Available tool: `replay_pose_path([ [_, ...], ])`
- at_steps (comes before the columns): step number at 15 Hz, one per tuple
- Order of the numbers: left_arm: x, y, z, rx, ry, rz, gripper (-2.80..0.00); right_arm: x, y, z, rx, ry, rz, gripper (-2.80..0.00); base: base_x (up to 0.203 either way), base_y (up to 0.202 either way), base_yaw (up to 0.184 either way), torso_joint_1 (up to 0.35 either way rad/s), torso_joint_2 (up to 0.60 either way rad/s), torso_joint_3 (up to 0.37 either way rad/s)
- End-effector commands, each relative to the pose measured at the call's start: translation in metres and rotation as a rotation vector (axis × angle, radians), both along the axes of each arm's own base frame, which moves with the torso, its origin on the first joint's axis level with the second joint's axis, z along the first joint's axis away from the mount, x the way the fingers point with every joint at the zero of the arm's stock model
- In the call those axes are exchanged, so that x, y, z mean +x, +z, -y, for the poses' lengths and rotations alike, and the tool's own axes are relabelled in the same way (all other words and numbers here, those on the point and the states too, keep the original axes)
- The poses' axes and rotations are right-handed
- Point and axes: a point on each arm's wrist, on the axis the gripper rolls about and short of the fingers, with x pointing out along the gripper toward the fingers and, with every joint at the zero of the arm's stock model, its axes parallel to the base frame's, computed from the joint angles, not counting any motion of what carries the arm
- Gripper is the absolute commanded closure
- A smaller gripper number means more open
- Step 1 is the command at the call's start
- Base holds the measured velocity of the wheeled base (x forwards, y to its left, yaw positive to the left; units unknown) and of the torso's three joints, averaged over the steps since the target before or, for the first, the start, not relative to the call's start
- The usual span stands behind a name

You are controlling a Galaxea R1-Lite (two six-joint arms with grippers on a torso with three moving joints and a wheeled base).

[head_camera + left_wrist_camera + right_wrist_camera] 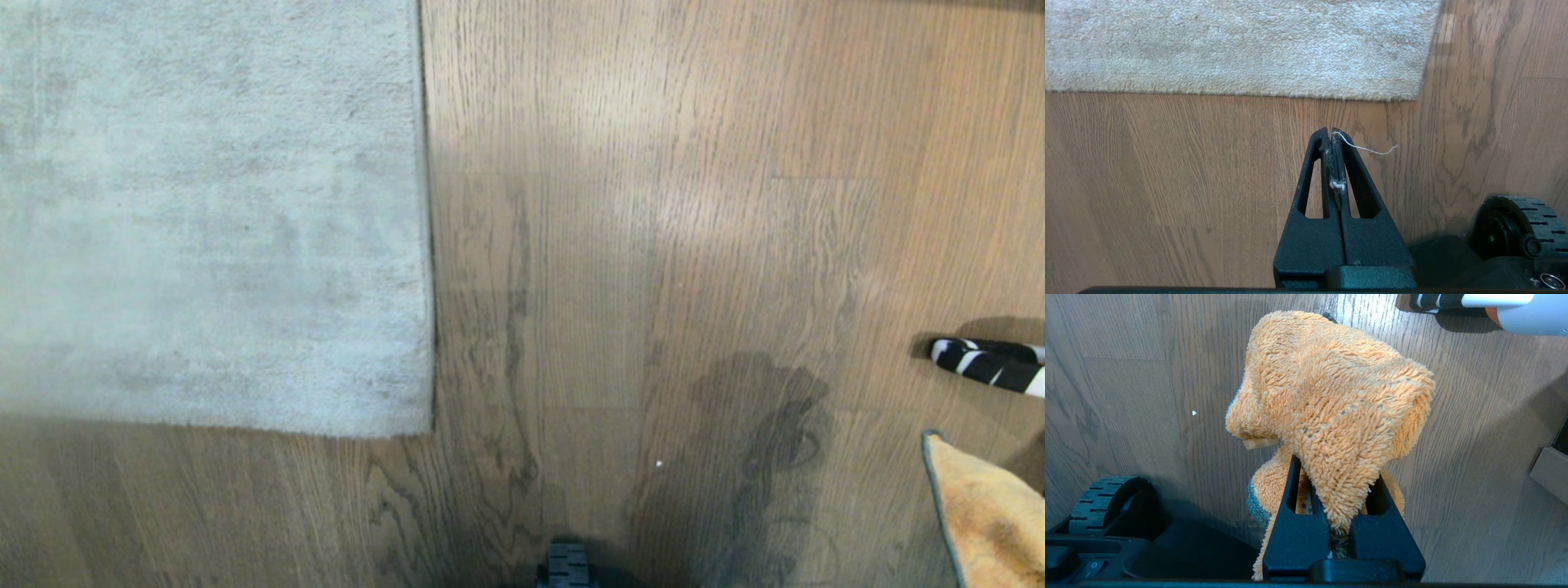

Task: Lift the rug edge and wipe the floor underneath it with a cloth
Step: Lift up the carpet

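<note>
1. Right gripper (1337,477) clamped tight on the cloth (1331,416), fuzzy orange folds bunched up and spilling over the fingers. Held ready, by the look of it, as the wiping tool for later.
2. Same cloth peeking into the head view low on the robot's right, grey-blue stitched border showing, well apart from the rug.
3. Left gripper (1331,132) fully closed, fingers pressed together and gripping nothing but a stray white thread and a tuft of fluff. Pointed over bare floor (1167,163), short of the rug.
4. Rug edge (1229,94) lying flat ahead of the left gripper, near but not touching; square corner (424,429) off towards the robot's right of those fingertips. No lift begun, judging by the pile sitting flush on the planks.
5. Likely division of labour: left to raise the border, right to sweep underneath. Left fingers need to part first before any pinch on that edge.
6. Striped black-and-white object (988,363) on the floor at far right, beyond the cloth; identity unclear.
</note>
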Motion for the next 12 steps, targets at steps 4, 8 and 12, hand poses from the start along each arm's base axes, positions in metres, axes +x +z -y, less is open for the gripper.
replay_pose_path([
  [4, 0.0, 0.0, 0.0, 0.0, 0.001, 0.0, 0.0, 0.0002, 0.0, 0.0, -0.001, 0.001, -0.002, 0.0, 0.0, 0.0, 0.0, 0.0, 0.0, 0.0],
  [8, 0.0, 0.0, 0.0, 0.0, 0.002, 0.0, 0.0, 0.0002, 0.0, 0.0, -0.001, 0.0, -0.002, 0.0, 0.0, 0.0, 0.0, 0.0, 0.0, 0.0],
  [12, 0.0, 0.0, 0.0, 0.0, 0.0, 0.0, 0.0, 0.0002, 0.0, 0.0, -0.001, 0.001, -0.002, 0.0, 0.0, 0.0, 0.0, 0.0, 0.0, 0.0],
])
